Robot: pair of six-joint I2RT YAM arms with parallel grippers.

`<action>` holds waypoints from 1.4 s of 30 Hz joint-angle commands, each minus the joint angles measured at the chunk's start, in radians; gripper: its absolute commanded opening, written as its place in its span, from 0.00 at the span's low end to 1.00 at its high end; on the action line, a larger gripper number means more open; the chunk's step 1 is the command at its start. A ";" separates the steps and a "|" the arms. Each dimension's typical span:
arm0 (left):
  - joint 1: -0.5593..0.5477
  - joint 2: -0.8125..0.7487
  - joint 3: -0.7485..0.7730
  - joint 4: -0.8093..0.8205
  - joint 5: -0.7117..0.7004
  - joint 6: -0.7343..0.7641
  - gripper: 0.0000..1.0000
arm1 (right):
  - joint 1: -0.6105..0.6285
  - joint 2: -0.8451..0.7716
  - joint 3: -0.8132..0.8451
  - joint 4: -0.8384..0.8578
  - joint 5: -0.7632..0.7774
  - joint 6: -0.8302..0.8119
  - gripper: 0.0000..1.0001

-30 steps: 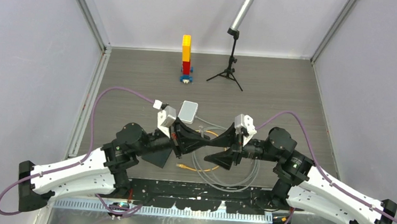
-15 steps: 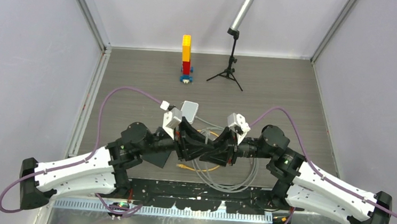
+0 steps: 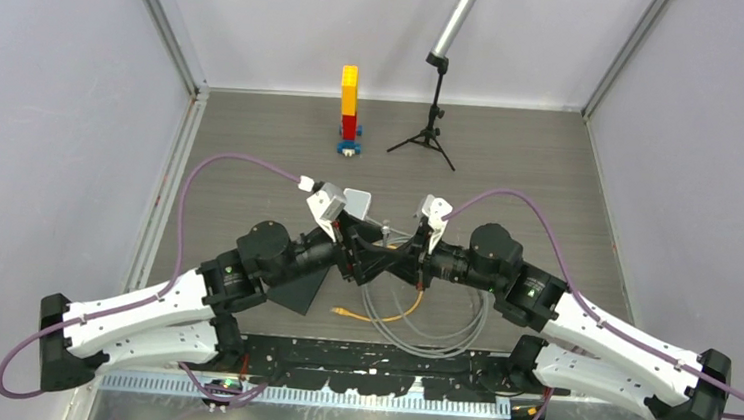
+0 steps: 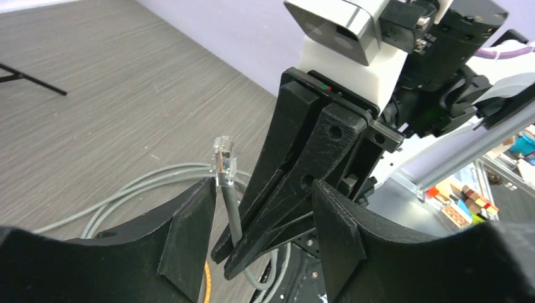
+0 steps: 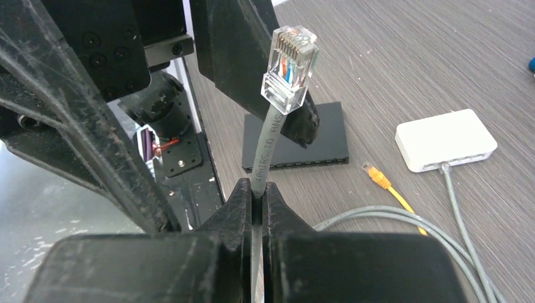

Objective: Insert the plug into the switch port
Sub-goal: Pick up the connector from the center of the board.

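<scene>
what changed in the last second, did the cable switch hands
Yes. The right gripper moved in toward the left gripper and shut on the grey cable just below the plug. The left gripper opened its jaws, letting the cable go. The plug stands upright, clear of the white box. The white box, black flat box, yellow cable, brick tower and tripod stayed put.

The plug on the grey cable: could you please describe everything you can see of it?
The plug is a clear plastic network-type connector with a row of metal contacts at its tip and coloured wires inside. It stands upright on the end of the grey cable. The right gripper is shut on the grey cable just below it; nothing grips the plug itself.
</scene>
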 commanded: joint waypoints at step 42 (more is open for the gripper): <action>-0.002 0.078 0.019 0.079 -0.089 -0.048 0.01 | -0.001 -0.093 -0.020 0.035 0.035 -0.049 0.01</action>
